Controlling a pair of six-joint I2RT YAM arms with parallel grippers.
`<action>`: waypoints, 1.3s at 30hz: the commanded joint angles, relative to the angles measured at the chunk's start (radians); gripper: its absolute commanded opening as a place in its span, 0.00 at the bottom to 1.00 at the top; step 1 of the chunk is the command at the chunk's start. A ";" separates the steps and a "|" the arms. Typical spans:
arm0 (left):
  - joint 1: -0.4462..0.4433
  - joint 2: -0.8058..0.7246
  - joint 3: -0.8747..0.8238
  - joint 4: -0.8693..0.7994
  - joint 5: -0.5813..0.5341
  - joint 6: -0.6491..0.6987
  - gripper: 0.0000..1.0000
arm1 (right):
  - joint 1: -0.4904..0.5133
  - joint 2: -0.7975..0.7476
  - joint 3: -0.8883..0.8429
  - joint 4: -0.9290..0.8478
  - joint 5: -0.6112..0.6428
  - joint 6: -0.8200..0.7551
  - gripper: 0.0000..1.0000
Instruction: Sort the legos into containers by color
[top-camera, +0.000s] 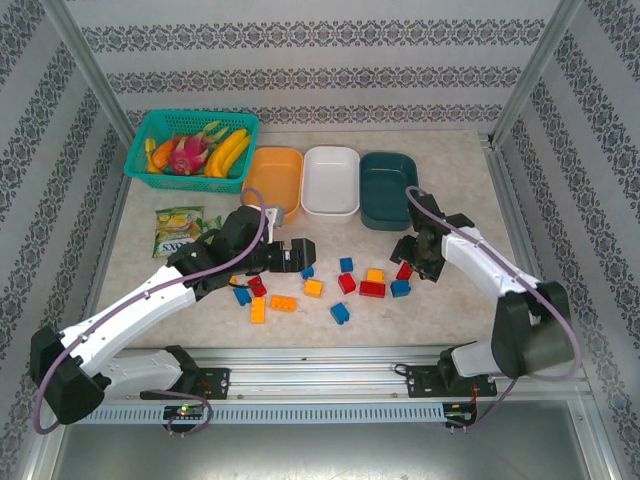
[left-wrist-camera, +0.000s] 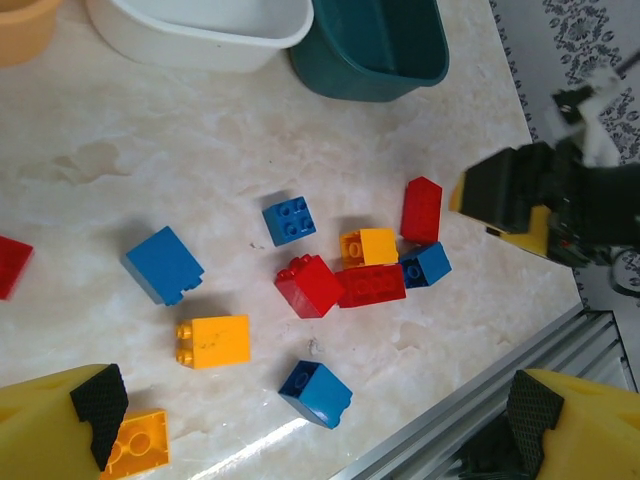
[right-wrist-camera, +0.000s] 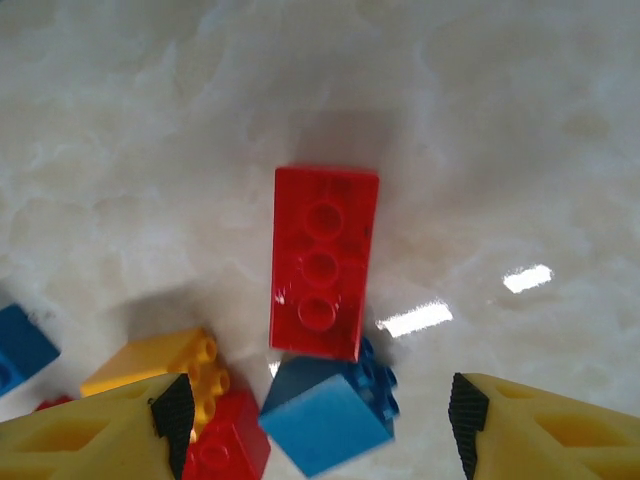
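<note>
Three containers stand side by side at the upper centre of the top view: an orange tray (top-camera: 272, 172), a white tray (top-camera: 331, 180) and a dark teal tray (top-camera: 388, 190). They sit on a pale marbled tabletop (top-camera: 470, 200), which is enclosed by aluminium posts (top-camera: 85, 55) and walls (top-camera: 300, 40) of grey patterned paper. A teal lattice basket (top-camera: 196, 114) of toy fruit sits at the upper left, with a green packet (top-camera: 179, 230) just below it. The legos (top-camera: 372, 289), blue, red and orange-yellow, lie scattered on the tabletop at mid-frame, below the trays and apart from them. The left end effector (left-wrist-camera: 315, 412) hangs over the left part of the scatter with its jaws spread wide, touching nothing. The right end effector (right-wrist-camera: 320, 410) hovers low over the right-hand cluster, its jaws apart and gripping nothing. In its wrist view, a long red brick (right-wrist-camera: 323, 262) lies flat at centre frame, in line with the gap. A blue brick (right-wrist-camera: 328, 415) sits between the yellow fingertips, clear of both pads.
</note>
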 joint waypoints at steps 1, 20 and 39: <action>-0.019 0.004 0.011 0.080 0.008 -0.019 1.00 | -0.017 0.062 0.004 0.078 -0.023 -0.013 0.71; -0.024 0.008 0.018 0.070 0.018 -0.030 1.00 | -0.048 0.248 0.014 0.168 -0.001 -0.027 0.39; 0.134 0.254 0.408 -0.031 0.090 -0.071 1.00 | 0.047 0.146 0.407 0.019 0.129 -0.207 0.31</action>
